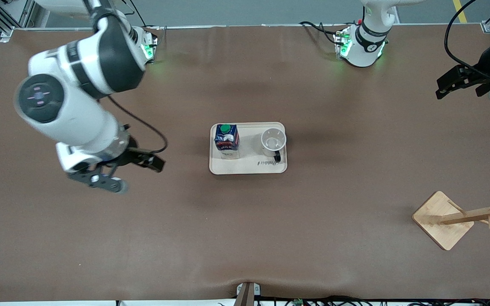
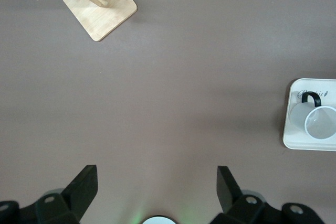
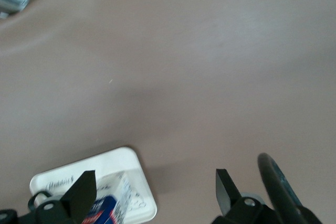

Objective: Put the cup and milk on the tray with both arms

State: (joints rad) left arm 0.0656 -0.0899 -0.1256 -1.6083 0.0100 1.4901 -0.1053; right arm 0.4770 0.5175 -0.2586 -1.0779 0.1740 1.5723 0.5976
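The tray (image 1: 248, 166) lies mid-table, roughly between the two bases, a spot either arm can reach, which fits a job shared by both. On it stand the milk (image 1: 226, 140), toward the right arm's end, and the cup (image 1: 273, 142), toward the left arm's end, each on the side of the arm that would naturally serve it; they are upright, side by side and apart, with the cup's handle turned toward the front camera. Judged from this layout, both placements look done and nothing is left to carry. The right gripper (image 1: 132, 170) hangs over bare table toward the right arm's end, well apart from the tray, its fingers (image 3: 81, 196) spread wide and holding nothing (its wrist view catches the tray's corner and the carton at the edge). The left gripper (image 1: 451, 85) is up over the table's edge at the left arm's end, also spread wide and empty in its wrist view, fingers (image 2: 84, 186) touching nothing. A wooden rack (image 1: 445, 219) sits on the table at the left arm's end, nearer the front camera than the tray, and plays no part here
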